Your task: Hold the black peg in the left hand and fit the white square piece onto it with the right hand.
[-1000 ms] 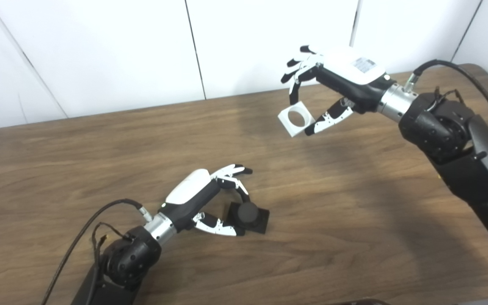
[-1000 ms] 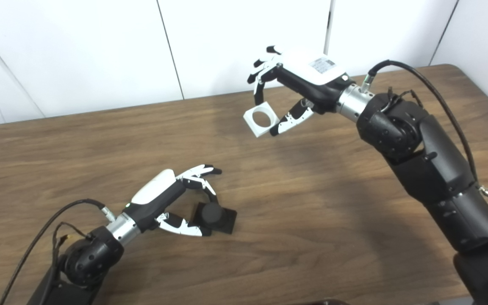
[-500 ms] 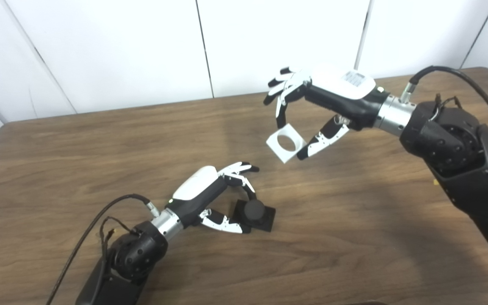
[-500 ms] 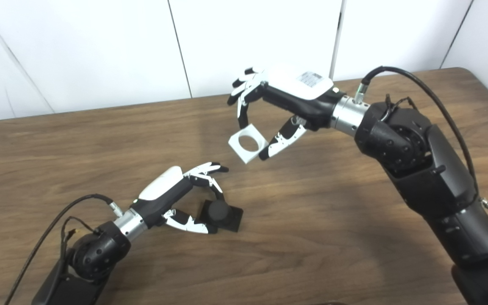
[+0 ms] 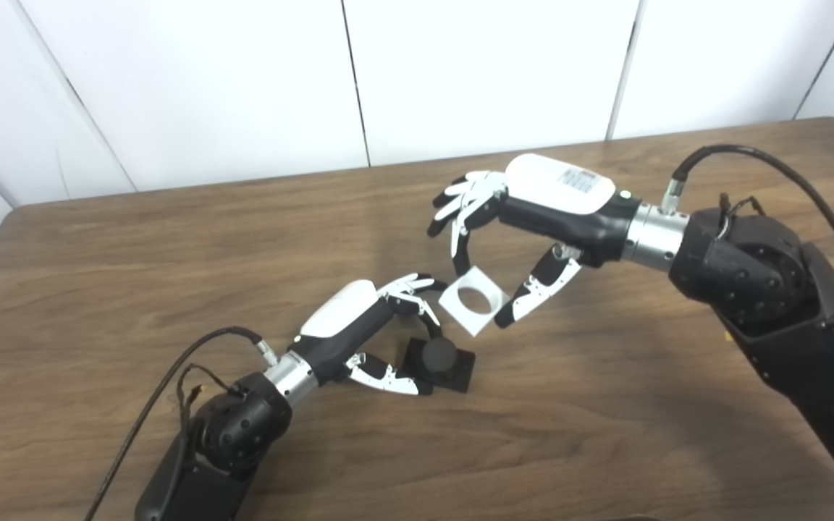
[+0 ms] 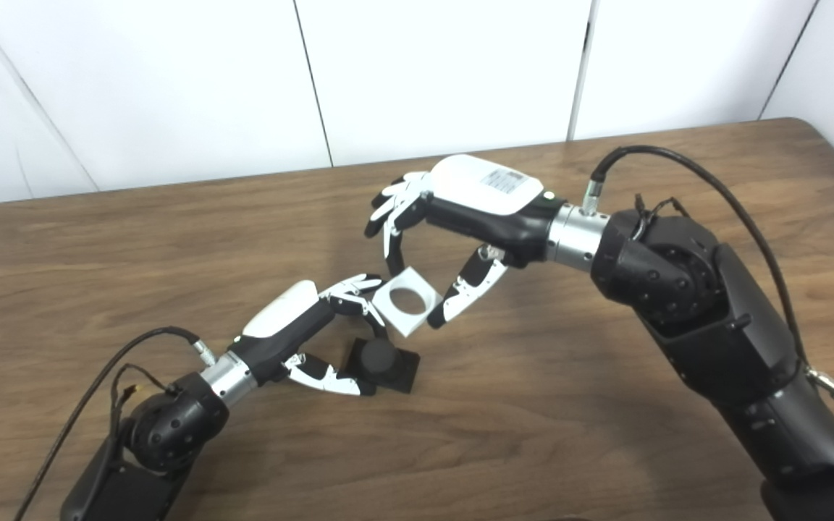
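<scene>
Left eye view: my left robot hand [image 5: 359, 340] pinches the black peg on its square black base [image 5: 440, 359] down on the brown wood-grain counter [image 5: 605, 405]; its fingers [image 5: 417, 289] partly hide the base's near edge. My right robot hand [image 5: 533, 231] grips the white square piece with a round hole [image 5: 473, 300], tilted, just above the peg and apart from it.

Right eye view: same hold. I can't tell whether the white piece [image 6: 406, 301] touches the left fingertips [image 6: 359, 286]. Both arms are cut off at the bottom edge.
</scene>
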{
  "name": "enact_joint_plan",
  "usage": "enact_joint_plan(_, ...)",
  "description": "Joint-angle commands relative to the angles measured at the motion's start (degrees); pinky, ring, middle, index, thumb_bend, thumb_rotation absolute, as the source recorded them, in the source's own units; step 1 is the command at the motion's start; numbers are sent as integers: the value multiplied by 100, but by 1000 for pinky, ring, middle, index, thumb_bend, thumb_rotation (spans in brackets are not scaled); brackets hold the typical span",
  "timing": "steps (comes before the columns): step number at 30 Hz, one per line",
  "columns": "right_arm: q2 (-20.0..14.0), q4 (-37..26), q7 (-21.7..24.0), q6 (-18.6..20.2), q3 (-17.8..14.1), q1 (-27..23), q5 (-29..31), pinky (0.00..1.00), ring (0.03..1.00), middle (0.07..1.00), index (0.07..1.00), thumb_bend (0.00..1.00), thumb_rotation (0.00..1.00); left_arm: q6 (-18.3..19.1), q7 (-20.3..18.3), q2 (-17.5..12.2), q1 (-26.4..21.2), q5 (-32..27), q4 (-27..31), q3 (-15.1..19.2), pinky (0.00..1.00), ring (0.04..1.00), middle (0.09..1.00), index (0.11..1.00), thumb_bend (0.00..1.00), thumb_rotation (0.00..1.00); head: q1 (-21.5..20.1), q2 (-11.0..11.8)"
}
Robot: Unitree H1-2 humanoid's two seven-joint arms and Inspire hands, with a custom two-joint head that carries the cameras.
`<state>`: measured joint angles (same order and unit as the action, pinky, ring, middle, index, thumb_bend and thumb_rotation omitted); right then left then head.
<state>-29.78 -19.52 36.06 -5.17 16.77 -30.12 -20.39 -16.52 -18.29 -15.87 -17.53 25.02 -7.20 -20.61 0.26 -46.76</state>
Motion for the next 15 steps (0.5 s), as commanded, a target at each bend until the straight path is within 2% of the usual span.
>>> enact_joint_plan(1, 60, -164, 2, 12, -16, -154, 115, 929, 884, 784, 478, 521, 141, 265, -96, -24, -97, 136, -106, -50, 812, 965, 917, 498, 515, 89, 8, -7)
enact_joint_plan(15, 307, -197, 176, 152, 193, 77, 125, 970, 908, 800, 478, 520, 141, 328, -95, -12, -82, 168, -48, -59, 823, 967, 919, 498, 514, 89, 17, -39)
